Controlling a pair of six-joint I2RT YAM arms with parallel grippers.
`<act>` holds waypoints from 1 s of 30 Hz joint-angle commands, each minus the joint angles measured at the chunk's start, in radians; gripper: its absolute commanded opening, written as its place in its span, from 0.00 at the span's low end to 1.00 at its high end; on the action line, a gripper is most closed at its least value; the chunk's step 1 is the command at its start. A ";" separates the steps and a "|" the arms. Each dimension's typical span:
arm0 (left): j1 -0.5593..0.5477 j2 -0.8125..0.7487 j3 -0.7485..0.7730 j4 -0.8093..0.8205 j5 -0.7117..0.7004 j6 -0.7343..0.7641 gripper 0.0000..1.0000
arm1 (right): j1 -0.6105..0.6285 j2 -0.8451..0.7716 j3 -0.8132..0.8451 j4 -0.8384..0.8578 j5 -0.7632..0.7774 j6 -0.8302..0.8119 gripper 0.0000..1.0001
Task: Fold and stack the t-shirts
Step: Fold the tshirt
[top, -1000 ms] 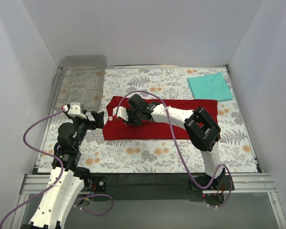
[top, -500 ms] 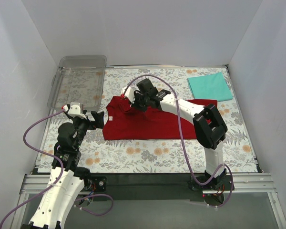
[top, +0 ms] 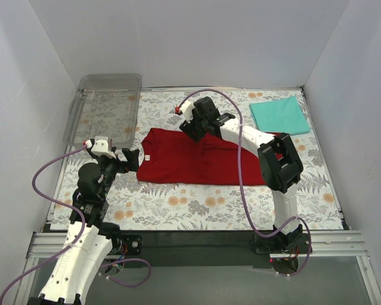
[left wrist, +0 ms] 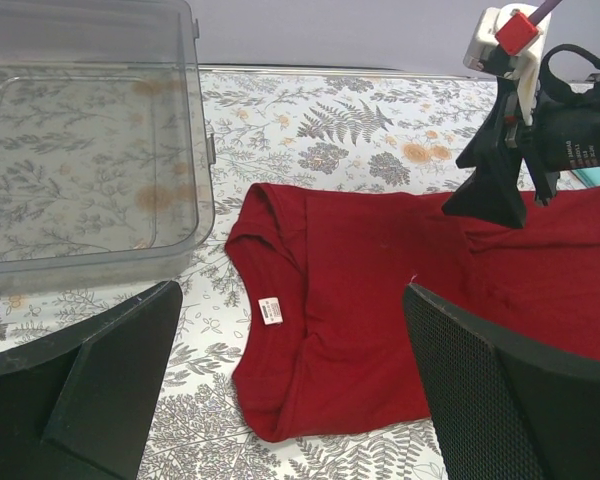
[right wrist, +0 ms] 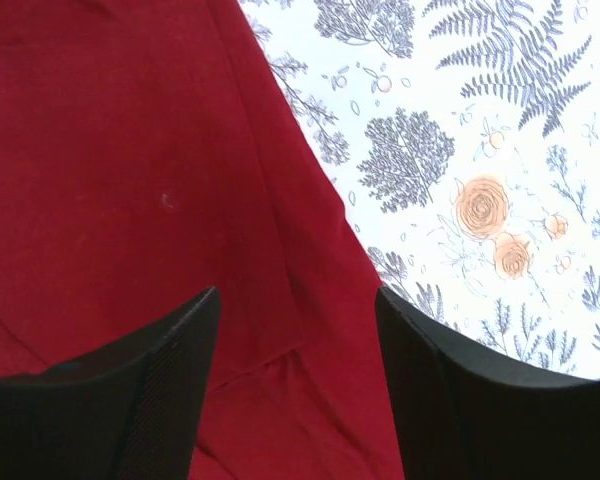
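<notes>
L fingers (top: 133, 159) wide apart, empty, nr worktop (top: 178, 204) left edge, beside red shirt (top: 197, 164) collar end. We see it flat mid-worktop. R fingers (top: 192, 131) apart, nothing gripped, over its far edge. Teal shirt (top: 279, 115) folded, far-right corner.

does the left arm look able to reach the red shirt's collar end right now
Likely yes: the open left gripper sits right beside the red shirt at its collar end, with nothing lying between them. The right gripper is over the shirt's far edge, farther along, and the tray lies off to the side.
</notes>
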 commanded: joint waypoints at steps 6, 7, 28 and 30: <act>0.006 0.062 0.002 0.010 0.103 0.006 0.85 | -0.068 -0.102 -0.023 0.030 0.022 0.056 0.56; 0.006 0.076 0.002 0.007 0.122 0.001 0.85 | -0.083 -0.127 -0.038 0.022 -0.019 0.042 0.56; 0.004 0.649 0.163 -0.111 0.271 -0.192 0.74 | -0.994 -0.716 -0.754 -0.278 -0.411 -0.136 0.52; 0.004 0.652 0.163 -0.122 0.257 -0.191 0.74 | -1.018 -0.704 -0.773 -0.278 -0.396 -0.153 0.52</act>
